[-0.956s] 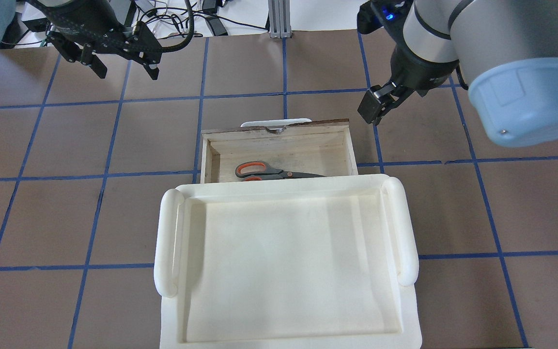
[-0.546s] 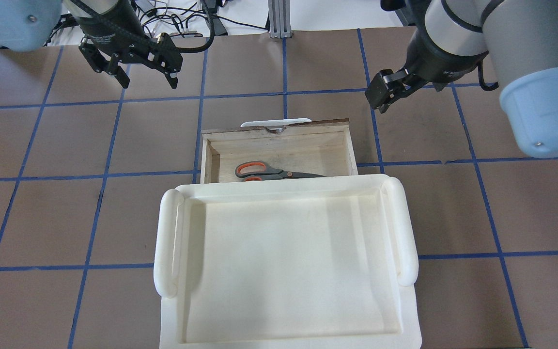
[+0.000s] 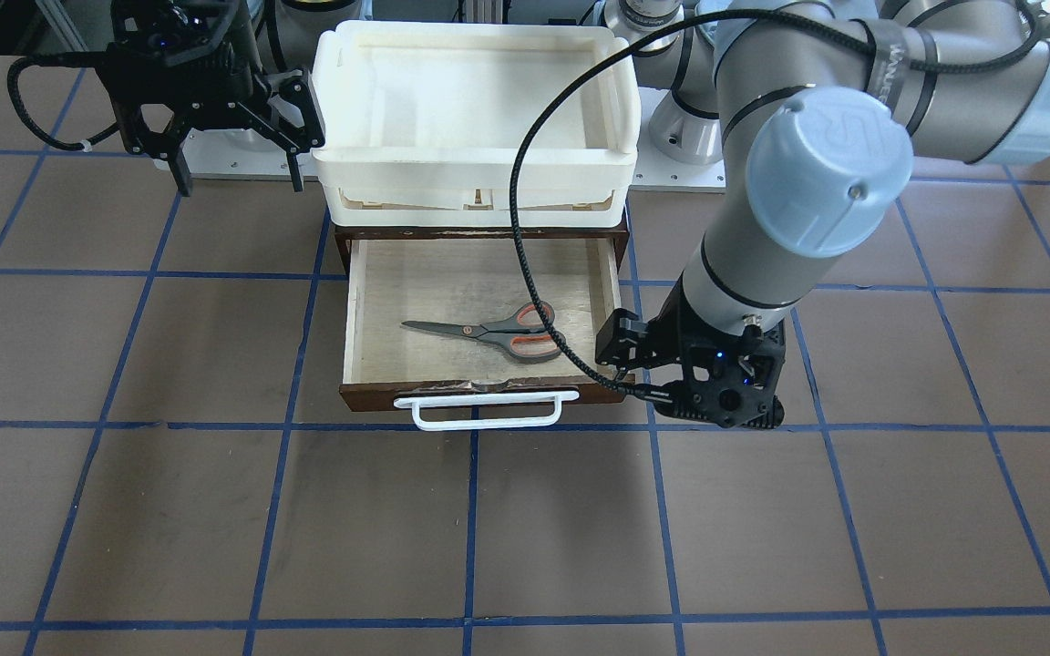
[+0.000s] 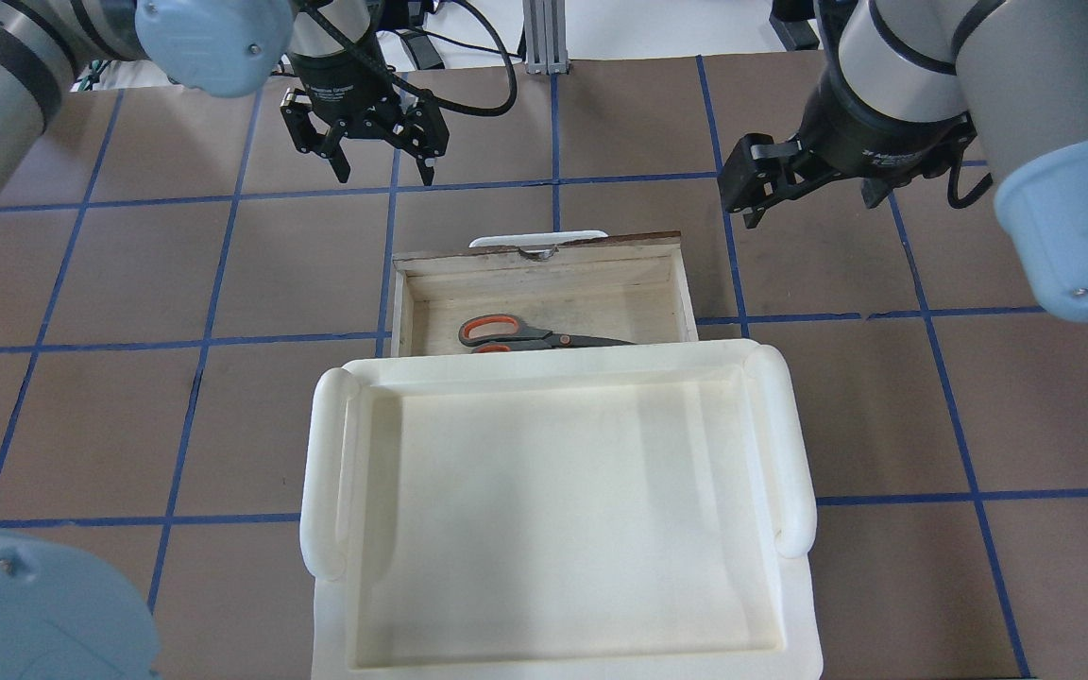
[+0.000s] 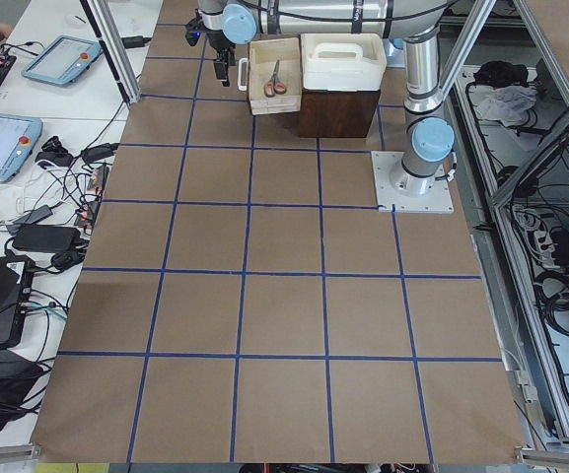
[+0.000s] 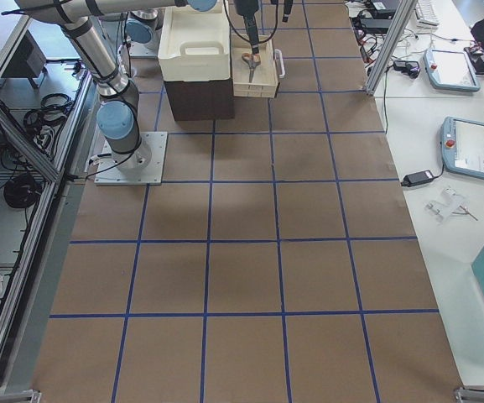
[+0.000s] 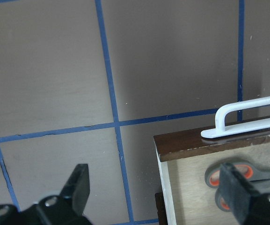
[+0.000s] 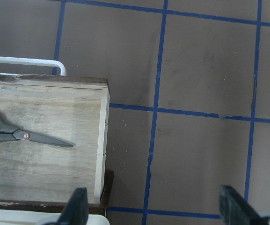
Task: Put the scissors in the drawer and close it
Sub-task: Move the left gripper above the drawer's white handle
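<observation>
The scissors point(image 4: 525, 335), grey handles with orange inner loops, lie flat inside the open drawer point(image 4: 544, 288); they also show in the front view point(image 3: 488, 333). The drawer's dark front and white bar handle point(image 3: 488, 410) face away from the robot. My left gripper point(image 4: 383, 175) is open and empty, hovering beyond the drawer's front left corner; its wrist view shows that corner and the handle end point(image 7: 228, 115). My right gripper point(image 3: 238, 173) is open and empty, raised beyond the drawer's right side; its wrist view shows the scissors' blades point(image 8: 46, 139).
A large white plastic tray point(image 4: 327, 472) sits on the dark cabinet point(image 5: 338, 113) over the drawer and hides the drawer's rear part from overhead. Brown table with blue tape grid all round. The left arm's cable point(image 3: 525, 228) hangs across the drawer in the front view.
My left gripper has swung right, from the far left towards the drawer's front left corner. My right gripper has drawn back a little and turned. Scissors and drawer have not moved.
</observation>
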Robot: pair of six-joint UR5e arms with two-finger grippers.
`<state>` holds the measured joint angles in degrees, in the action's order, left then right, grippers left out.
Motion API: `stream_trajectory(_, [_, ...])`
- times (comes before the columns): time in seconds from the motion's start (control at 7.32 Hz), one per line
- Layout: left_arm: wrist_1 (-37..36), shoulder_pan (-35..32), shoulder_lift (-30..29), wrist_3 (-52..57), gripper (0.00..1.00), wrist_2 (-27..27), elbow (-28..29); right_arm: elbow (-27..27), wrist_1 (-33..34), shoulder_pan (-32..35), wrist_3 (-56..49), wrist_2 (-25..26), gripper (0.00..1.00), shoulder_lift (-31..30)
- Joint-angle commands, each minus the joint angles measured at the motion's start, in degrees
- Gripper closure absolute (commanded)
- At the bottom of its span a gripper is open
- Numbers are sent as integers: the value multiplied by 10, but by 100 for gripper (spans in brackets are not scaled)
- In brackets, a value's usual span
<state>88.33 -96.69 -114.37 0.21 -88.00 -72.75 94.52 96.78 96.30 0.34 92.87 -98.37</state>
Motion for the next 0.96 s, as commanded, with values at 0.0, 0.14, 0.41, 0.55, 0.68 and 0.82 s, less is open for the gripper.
stream_trajectory(0.0, [-4,-21,-51,-32,0,6,16,-1,-31,-1,52,1,0,-10])
stream_trajectory(0.14, [-30,-29,-71,-52,0,10,18,-1,-31,-2,71,4,0,-10])
stream_trajectory(0.41, [-37,-40,-100,-57,0,8,37,0,-31,-2,71,4,0,-10])
stream_trajectory(0.55, [-41,-41,-110,-59,0,10,41,0,-31,-2,71,5,0,-10])
stream_trajectory(0.68, [-48,-42,-119,-64,0,12,41,0,-28,-2,70,4,0,-9])
stream_trajectory(0.82, [-57,-48,-128,-74,0,12,41,0,-27,-2,69,4,0,-9])
